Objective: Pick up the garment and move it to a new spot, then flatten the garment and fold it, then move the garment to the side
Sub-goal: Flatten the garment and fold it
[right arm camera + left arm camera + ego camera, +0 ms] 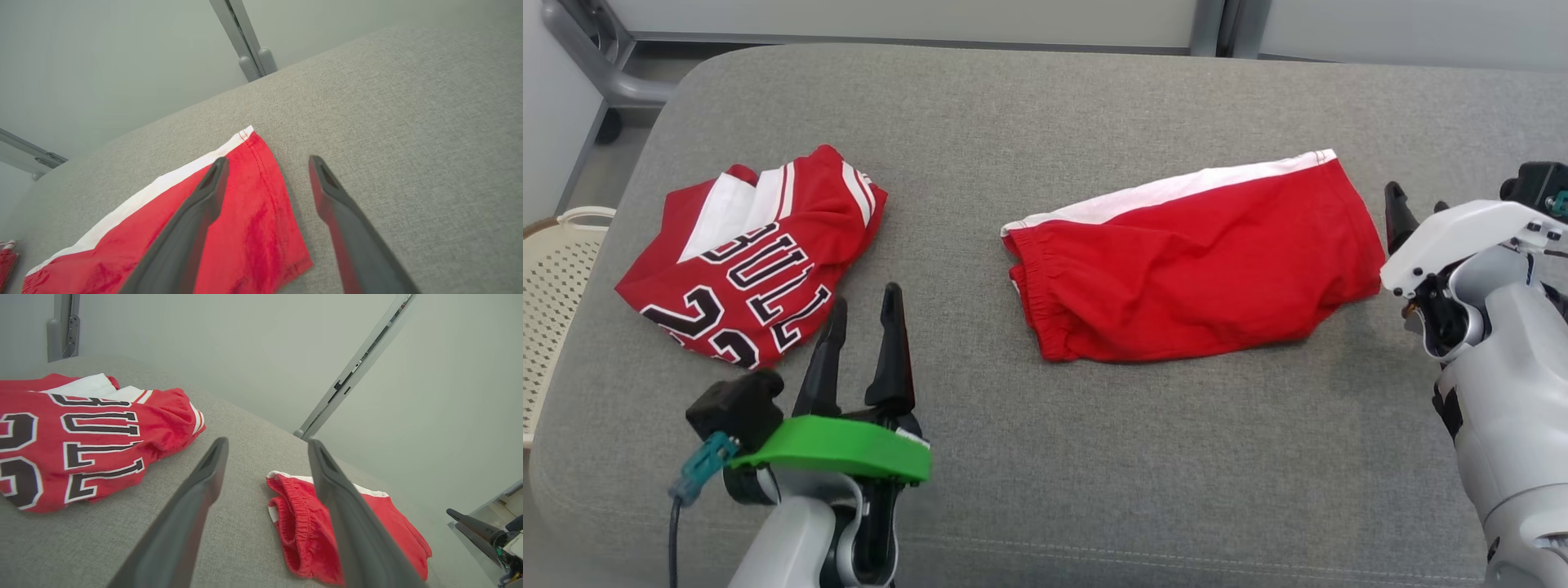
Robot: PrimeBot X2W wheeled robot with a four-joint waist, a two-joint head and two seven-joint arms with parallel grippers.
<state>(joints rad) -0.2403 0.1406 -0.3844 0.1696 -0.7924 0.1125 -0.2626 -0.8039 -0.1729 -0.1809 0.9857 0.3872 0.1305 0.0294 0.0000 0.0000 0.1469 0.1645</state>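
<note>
A red garment, shorts (pixel 1192 261) with a white side stripe and an elastic waistband, lies folded on the grey cushion (pixel 1045 457), right of centre. My right gripper (pixel 1417 200) hovers open just past the shorts' right hem; in the right wrist view its fingers (pixel 267 160) straddle that hem corner (pixel 261 212) without touching it. My left gripper (pixel 866 298) stands open near the front left, empty, between the shorts (pixel 302 522) and a red jersey (pixel 752 253). The left wrist view has its fingers (pixel 267 443) apart above bare cushion.
The folded red jersey (pixel 81 445) with black-and-white lettering lies at the cushion's left. A cream perforated basket (pixel 556 269) stands beyond the left edge. Grey metal frame legs (pixel 596 73) and a pale wall run behind the cushion. My right gripper (pixel 453 518) shows far right.
</note>
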